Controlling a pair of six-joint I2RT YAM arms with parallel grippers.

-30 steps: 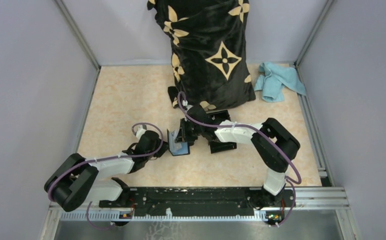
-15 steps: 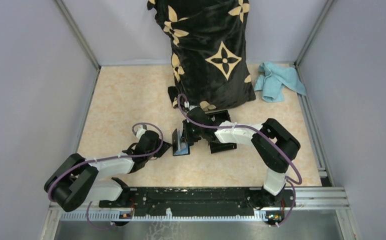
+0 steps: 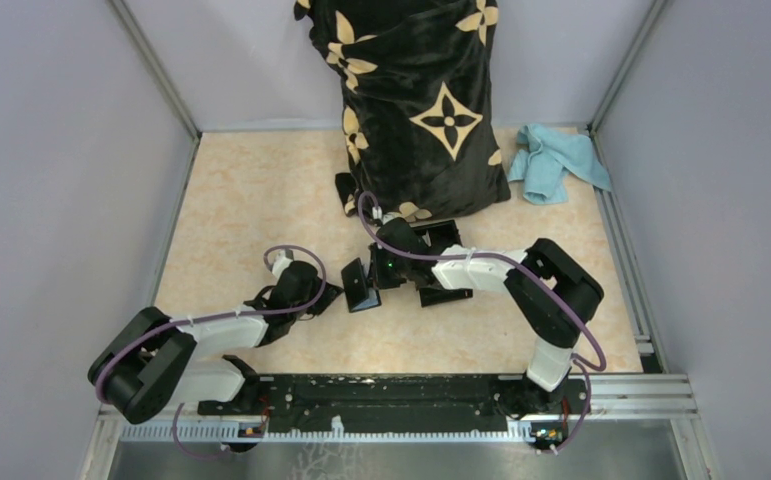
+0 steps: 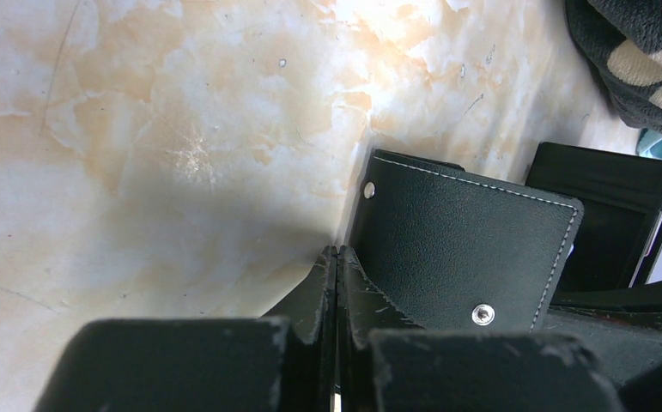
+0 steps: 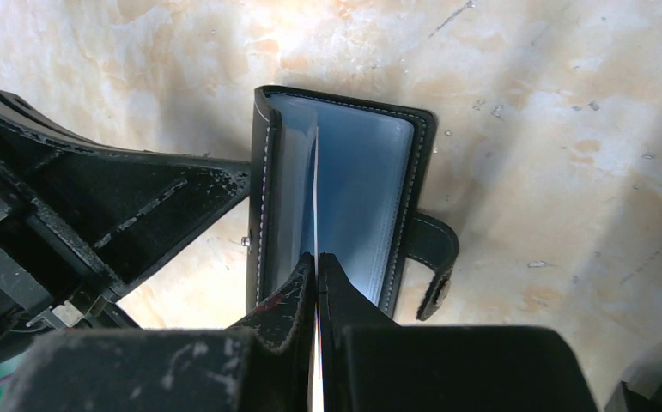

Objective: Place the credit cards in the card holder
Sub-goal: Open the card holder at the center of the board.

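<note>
The black card holder point(image 3: 361, 285) stands partly open on the table between my two grippers. The right wrist view shows its light blue lining point(image 5: 361, 197) and its strap tab point(image 5: 434, 257). My right gripper point(image 5: 318, 257) is shut on a thin card point(image 5: 316, 184), seen edge-on, that reaches down between the holder's two covers. My left gripper point(image 4: 337, 253) is shut, with its tips against the left edge of the holder's outer cover point(image 4: 456, 249). Other cards are out of view.
A rigid black box point(image 3: 443, 292) lies just right of the holder, under my right arm, and shows in the left wrist view point(image 4: 602, 215). A black cloth with gold flowers point(image 3: 431, 110) stands at the back. A blue towel point(image 3: 561, 160) lies at the back right.
The right gripper has pushed the card further down into the holder. The holder's covers are still apart, but less of the blue inside shows from above. The left arm has barely moved.
</note>
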